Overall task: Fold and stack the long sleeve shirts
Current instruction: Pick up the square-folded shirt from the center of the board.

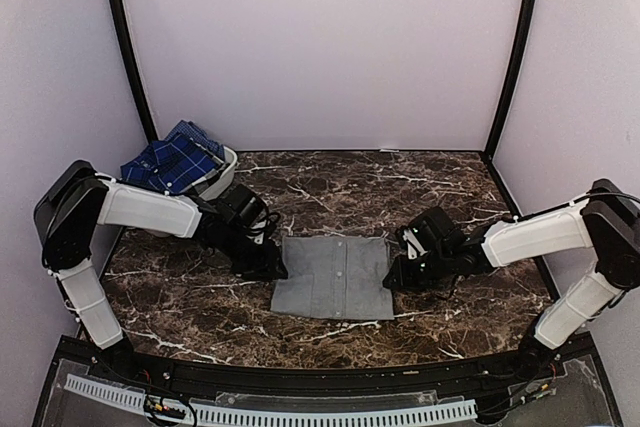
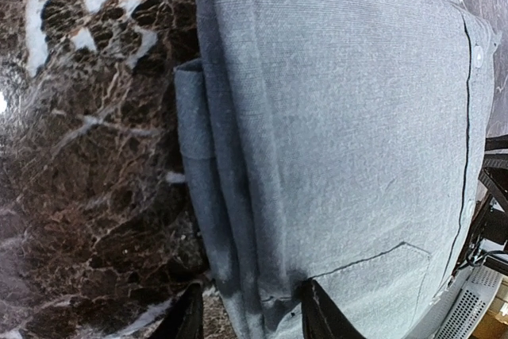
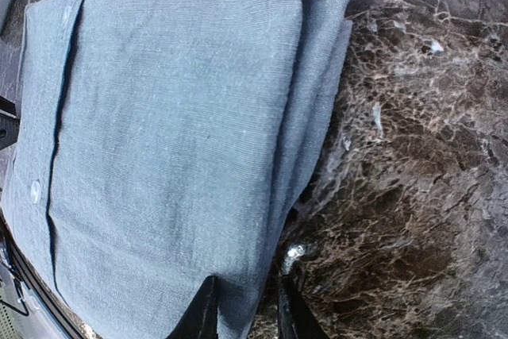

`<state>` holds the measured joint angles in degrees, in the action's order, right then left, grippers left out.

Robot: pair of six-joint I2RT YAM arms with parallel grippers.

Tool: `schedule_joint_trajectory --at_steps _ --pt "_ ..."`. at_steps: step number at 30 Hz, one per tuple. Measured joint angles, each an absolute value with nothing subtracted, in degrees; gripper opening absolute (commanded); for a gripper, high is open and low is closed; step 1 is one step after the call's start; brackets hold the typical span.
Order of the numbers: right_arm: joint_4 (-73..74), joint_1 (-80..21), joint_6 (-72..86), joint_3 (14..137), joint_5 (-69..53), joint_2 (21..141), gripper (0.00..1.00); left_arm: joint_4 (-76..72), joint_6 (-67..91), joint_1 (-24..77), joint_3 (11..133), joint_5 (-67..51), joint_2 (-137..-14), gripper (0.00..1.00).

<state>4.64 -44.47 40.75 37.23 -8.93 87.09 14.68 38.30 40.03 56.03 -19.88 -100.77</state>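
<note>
The grey shirt [image 1: 336, 275] lies folded in a flat rectangle at the table's middle, button placket up. My left gripper [image 1: 272, 269] is down at its left edge. In the left wrist view the left gripper [image 2: 252, 315] is open, one finger on the marble and one on the grey shirt [image 2: 349, 132], straddling the layered edge. My right gripper [image 1: 393, 275] is at the right edge. In the right wrist view the right gripper [image 3: 246, 311] stands narrowly open astride the edge of the grey shirt [image 3: 167, 132]. The cloth there is not bunched. The plaid shirt [image 1: 175, 159] lies crumpled in the basket.
The white oval basket [image 1: 222, 177] stands at the back left corner, behind my left arm. The dark marble table [image 1: 450, 187] is bounded by purple walls at the back and sides. A black rail runs along the near edge.
</note>
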Motion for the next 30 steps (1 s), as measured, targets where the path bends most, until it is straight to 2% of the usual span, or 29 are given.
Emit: schedule_joint_trajectory --at_steps 10,17,22,30 --pt "5.4 -44.5 40.5 37.3 -8.8 86.1 0.24 13.9 40.8 41.2 57.3 -19.0 -102.2 0.31" --pt "6.3 -44.5 40.1 37.9 -8.5 85.2 0.24 11.9 43.7 41.8 57.3 -18.8 -103.0 0.16" --pt "6.5 -44.5 39.9 37.9 -7.9 84.6 0.24 10.1 46.0 42.0 57.2 -19.0 -103.1 0.01" --pt "7.5 -44.5 39.7 39.2 -7.7 84.6 0.24 11.4 46.1 41.7 57.6 -17.2 -101.5 0.0"
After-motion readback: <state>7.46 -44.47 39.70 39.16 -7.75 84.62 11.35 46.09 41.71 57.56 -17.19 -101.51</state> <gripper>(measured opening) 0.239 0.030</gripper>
